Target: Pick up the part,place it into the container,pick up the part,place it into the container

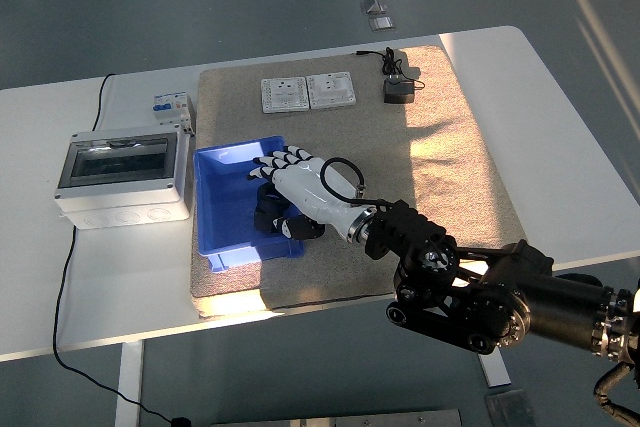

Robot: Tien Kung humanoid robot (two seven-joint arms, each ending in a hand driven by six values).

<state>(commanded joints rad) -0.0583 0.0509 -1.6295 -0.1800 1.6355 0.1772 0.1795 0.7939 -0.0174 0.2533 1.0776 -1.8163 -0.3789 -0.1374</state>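
My right hand (pixel 283 169), white with black finger joints, hangs over the blue container (pixel 222 209) on the brown mat, with its fingers spread and holding nothing. A black part (pixel 272 213) lies inside the container, just under the palm and partly hidden by it. The right arm (pixel 470 297) comes in from the lower right. A second black part (pixel 397 93) with a cable rests on the mat's far right. The left arm is out of view.
Two white socket plates (pixel 308 92) lie at the mat's far side. A grey electrical box (pixel 122 177) with a clear lid stands left of the container, a small breaker (pixel 170 107) behind it. A black cable trails off the table's near edge, at the left.
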